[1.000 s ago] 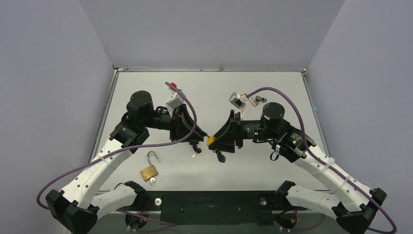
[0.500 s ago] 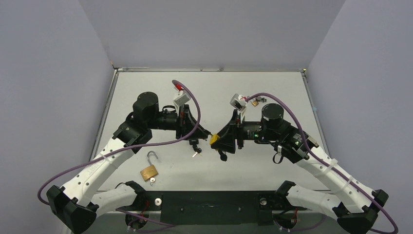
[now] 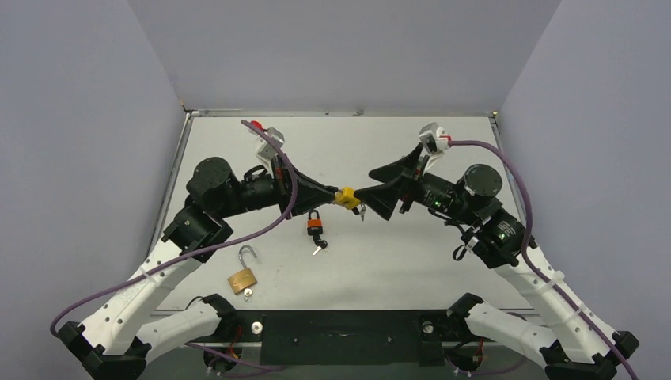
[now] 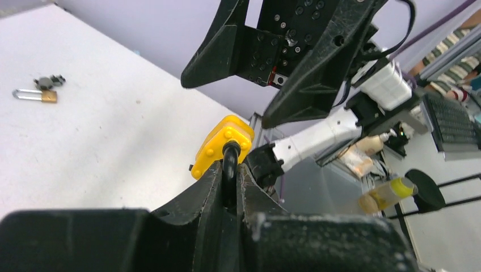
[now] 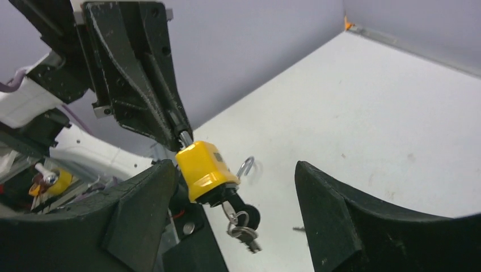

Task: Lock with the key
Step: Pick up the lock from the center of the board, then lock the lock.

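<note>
Two grippers: nose to nose above mid-table.
Left gripper (image 4: 228, 170): clamped tight on the silver shackle (image 4: 230, 158), carrying the lock in the air.
Padlock (image 5: 204, 168): yellow, held off the table (image 3: 443, 269) between the arms, its body toward the right arm.
Right gripper (image 5: 232, 175): fingers spread wide on either side of the padlock, holding nothing.
Key (image 5: 245, 216): black-headed, apparently seated in the padlock's base, with a ring (image 5: 243, 233) of spares dangling under it.
Shackle state: cannot tell whether it is pushed home, because the left fingers cover it.
Handling: the padlock looks rigid, compact and probably dense for its size, with a smooth casing that may slip. The key is thin and light.
Where to hold: pinch the flat black head across its faces, not the ring.
Risk: held by the shackle alone, the body may swivel as the key turns, and the hanging spares could foul a finger.
Below: an orange padlock (image 3: 316, 224) lies on the table under the pair, and a brass padlock (image 3: 242, 278) with its shackle open lies nearer the left base.
</note>
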You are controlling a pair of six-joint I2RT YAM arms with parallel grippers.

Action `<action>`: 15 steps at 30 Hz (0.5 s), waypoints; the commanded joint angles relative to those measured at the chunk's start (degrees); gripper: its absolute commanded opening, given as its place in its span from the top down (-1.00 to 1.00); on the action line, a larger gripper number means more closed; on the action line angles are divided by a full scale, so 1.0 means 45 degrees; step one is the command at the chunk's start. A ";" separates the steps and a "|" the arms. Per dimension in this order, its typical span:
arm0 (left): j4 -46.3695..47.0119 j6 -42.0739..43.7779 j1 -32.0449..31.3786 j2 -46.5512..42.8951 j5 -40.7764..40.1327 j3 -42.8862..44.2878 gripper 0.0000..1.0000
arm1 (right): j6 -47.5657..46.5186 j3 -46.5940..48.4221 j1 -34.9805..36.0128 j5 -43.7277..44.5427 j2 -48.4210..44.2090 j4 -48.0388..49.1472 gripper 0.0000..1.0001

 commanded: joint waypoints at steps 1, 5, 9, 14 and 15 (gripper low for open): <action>0.1748 -0.0851 -0.0108 -0.0334 -0.1568 0.1401 1.00 | 0.1146 0.0449 -0.1116 -0.1350 -0.0023 0.3558 -0.46; 0.1901 -0.1751 -0.0148 -0.0218 -0.2257 0.2002 1.00 | 0.1622 0.1073 -0.1195 -0.2364 0.0522 0.4656 -0.44; 0.1641 -0.2557 -0.0136 0.0163 -0.2674 0.2754 1.00 | 0.1681 0.1609 -0.1194 -0.2687 0.1078 0.5075 -0.43; 0.2060 -0.3285 -0.0150 0.0463 -0.2496 0.3044 1.00 | 0.1885 0.2053 -0.1180 -0.2900 0.1588 0.5500 -0.39; 0.2165 -0.3335 -0.0140 0.0467 -0.2495 0.3037 1.00 | 0.1904 0.2100 -0.1181 -0.2919 0.1662 0.5522 -0.38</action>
